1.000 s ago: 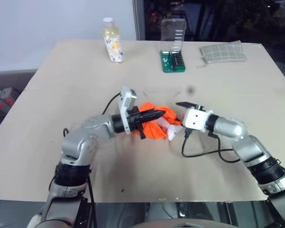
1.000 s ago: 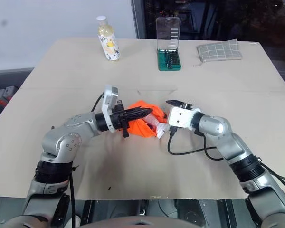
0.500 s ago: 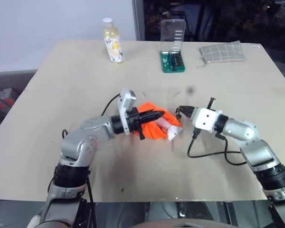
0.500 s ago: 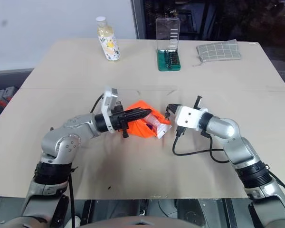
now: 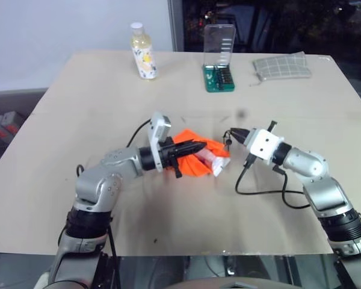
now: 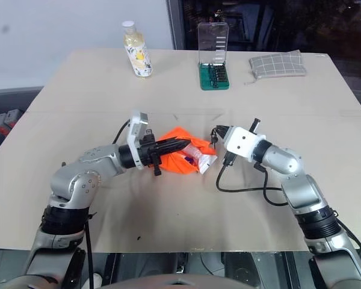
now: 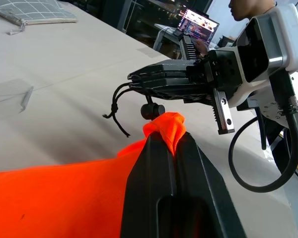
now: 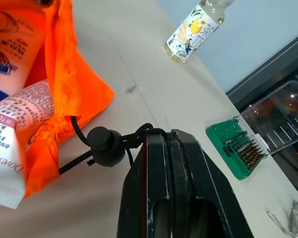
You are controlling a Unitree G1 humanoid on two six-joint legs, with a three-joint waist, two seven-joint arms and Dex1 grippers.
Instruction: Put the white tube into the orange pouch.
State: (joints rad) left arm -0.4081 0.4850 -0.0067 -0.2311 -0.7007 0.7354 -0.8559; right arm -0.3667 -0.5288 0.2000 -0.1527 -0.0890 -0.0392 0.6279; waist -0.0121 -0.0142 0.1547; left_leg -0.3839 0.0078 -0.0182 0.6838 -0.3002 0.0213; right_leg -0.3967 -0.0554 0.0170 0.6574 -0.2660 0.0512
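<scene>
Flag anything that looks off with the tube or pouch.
The white tube is only partly inside the orange pouch: its wide end juts from the mouth. The right gripper is shut on the black cord, the left gripper pinches the pouch fabric.

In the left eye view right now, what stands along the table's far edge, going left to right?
Yellowish bottle → green bit case with its clear lid up → grey checked pouch.
</scene>
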